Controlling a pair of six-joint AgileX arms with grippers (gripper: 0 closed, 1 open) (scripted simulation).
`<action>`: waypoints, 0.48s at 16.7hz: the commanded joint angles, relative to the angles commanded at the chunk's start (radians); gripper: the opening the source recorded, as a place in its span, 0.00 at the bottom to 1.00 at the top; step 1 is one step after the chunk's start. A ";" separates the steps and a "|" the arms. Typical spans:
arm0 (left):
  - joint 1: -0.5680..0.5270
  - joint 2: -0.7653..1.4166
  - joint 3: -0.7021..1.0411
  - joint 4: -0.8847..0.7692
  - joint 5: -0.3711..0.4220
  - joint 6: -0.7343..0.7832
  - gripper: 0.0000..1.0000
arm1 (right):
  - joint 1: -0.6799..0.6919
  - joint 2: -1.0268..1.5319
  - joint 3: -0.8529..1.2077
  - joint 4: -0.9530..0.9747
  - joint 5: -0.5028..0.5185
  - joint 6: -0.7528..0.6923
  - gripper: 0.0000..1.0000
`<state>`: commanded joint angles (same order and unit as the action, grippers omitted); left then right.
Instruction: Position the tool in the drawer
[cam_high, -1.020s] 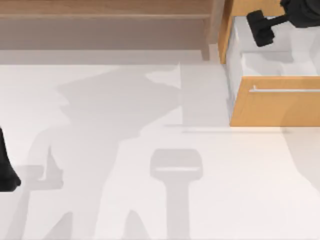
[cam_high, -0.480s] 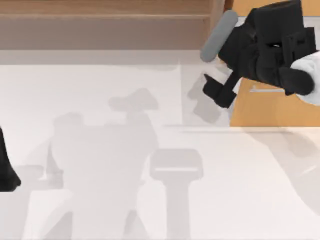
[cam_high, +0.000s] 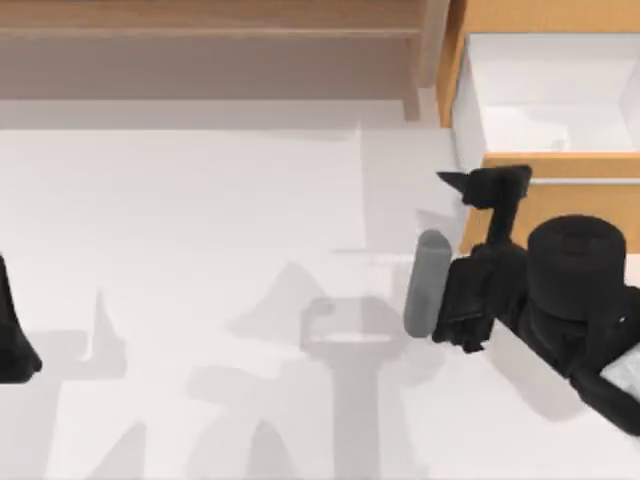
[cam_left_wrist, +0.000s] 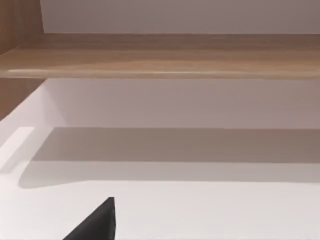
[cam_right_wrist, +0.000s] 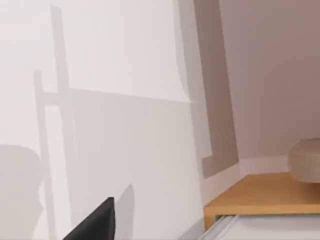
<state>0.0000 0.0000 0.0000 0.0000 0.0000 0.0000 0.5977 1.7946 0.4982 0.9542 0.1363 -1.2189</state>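
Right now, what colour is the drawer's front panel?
Light orange-brown wood; the drawer front shows best in the top view, partly behind the right end effector.

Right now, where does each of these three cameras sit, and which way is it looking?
Top view: above the table, looking down; right gripper at the open drawer, left arm at the left edge.
Left wrist view: on the left arm, facing the wooden shelf unit; a dark gripper part shows.
Right wrist view: on the right arm, facing table and drawer.
Shared: top and left wrist views both show the shelf unit.
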 joint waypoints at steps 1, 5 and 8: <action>0.000 0.000 0.000 0.000 0.000 0.000 1.00 | -0.001 0.013 -0.055 0.103 0.020 -0.054 1.00; 0.000 0.000 0.000 0.000 0.000 0.000 1.00 | -0.069 0.079 -0.211 0.471 0.115 -0.224 1.00; 0.000 0.000 0.000 0.000 0.000 0.000 1.00 | -0.161 0.135 -0.265 0.672 0.185 -0.298 1.00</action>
<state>0.0000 0.0000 0.0000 0.0000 0.0000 0.0000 0.4365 1.9293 0.2333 1.6265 0.3211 -1.5173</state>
